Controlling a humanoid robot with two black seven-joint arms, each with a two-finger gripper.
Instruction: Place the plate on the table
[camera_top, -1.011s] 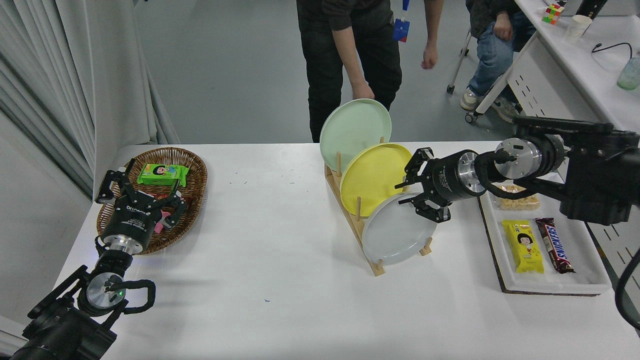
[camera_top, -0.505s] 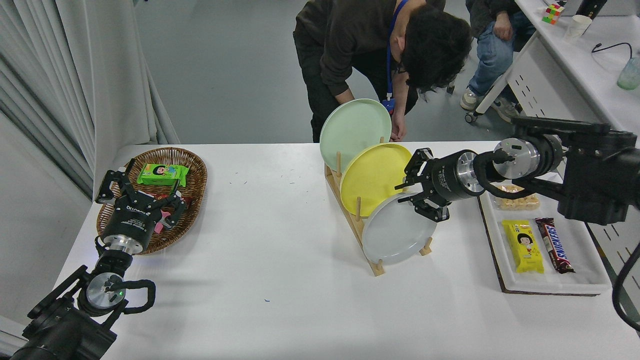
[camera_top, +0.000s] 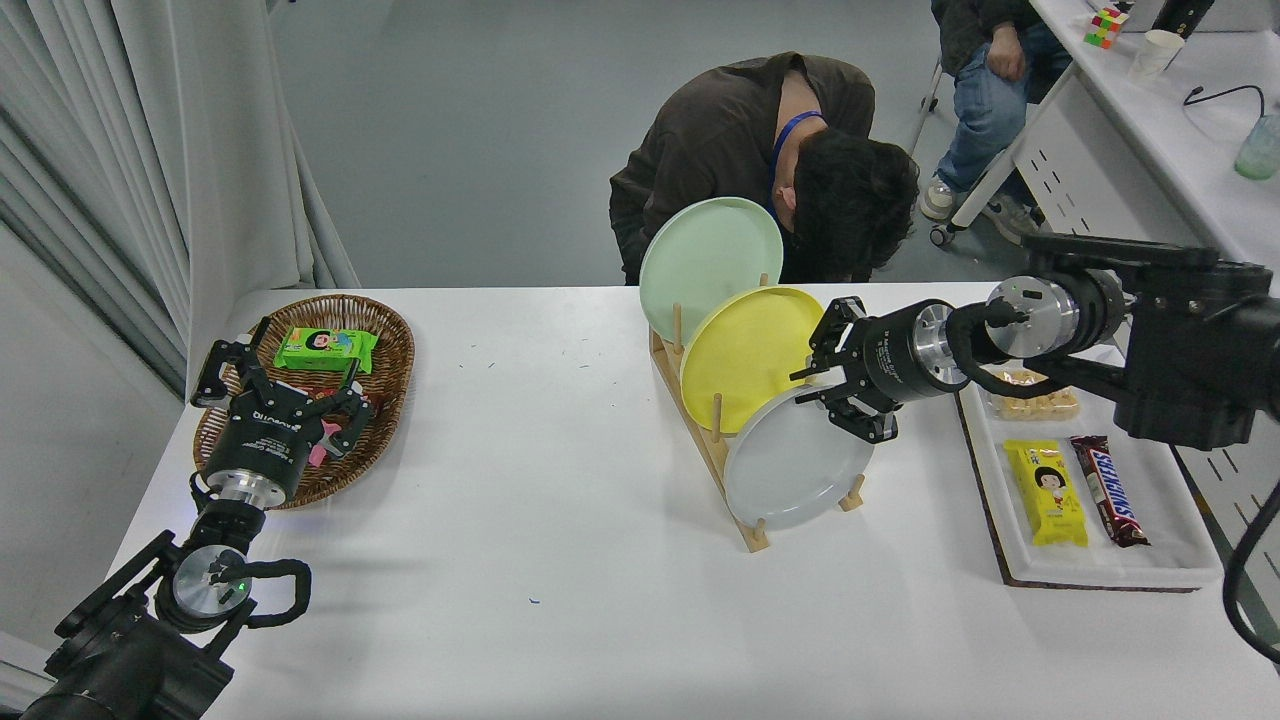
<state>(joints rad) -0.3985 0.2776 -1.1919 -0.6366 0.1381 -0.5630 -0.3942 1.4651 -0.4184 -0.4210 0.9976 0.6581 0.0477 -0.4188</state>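
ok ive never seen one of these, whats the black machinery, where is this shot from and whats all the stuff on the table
The view is from a camera high on a humanoid robot, looking down over its white table. The black parts are its two arms. The left gripper is parked over a wicker basket holding a green packet. The right gripper has its jaws nearly closed at the top edge of a light grey plate, which stands in a wooden rack in front of a yellow plate and a pale green plate. A white tray at the right holds snacks. A person bends over at the far side.
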